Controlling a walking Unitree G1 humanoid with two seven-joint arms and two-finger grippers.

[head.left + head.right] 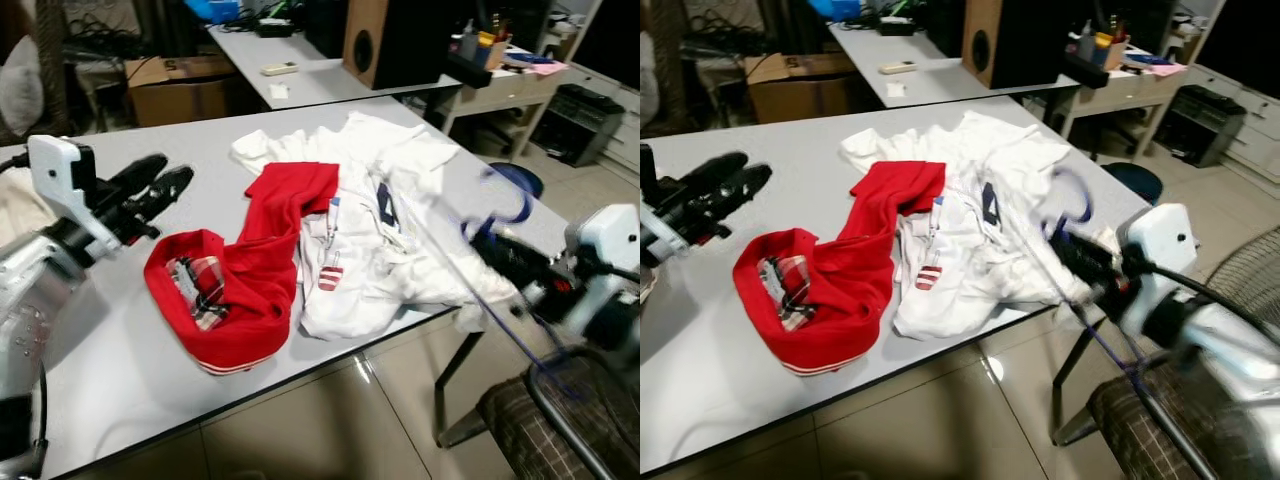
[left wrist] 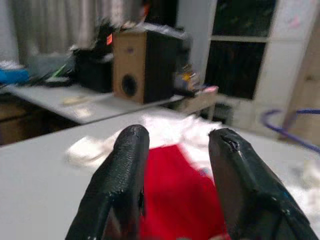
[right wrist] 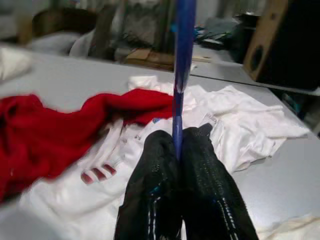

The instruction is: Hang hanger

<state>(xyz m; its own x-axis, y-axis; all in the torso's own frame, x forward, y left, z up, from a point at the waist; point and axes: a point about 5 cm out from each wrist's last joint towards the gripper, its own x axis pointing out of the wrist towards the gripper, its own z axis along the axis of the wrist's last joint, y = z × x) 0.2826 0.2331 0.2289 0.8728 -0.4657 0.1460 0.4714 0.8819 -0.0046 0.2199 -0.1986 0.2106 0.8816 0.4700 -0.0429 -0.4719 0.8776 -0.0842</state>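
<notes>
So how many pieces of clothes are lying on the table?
At least 3, as far as I can see. The red garment lies nearer the left claw, and the white shirt sprawls beside it, partly under it; a cream cloth lies apart. The crumpled pile may hide more.

Tabletop (image 1: pixel 130 350): smooth, matt grey laminate. Red garment (image 1: pixel 250 270) and white garment (image 1: pixel 390 230): soft, creased cloth. Hanger (image 3: pixel 181 65): thin, glossy blue plastic. Fingers (image 2: pixel 125 185): black, textured, faintly shiny. Floor (image 1: pixel 340 430): glossy tiles.

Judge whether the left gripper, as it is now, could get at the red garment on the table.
Probably yes. The left gripper hovers open above bare table just beside the red garment, with nothing between them. The right gripper, shut on the blue hanger, is off at the far side.
</notes>
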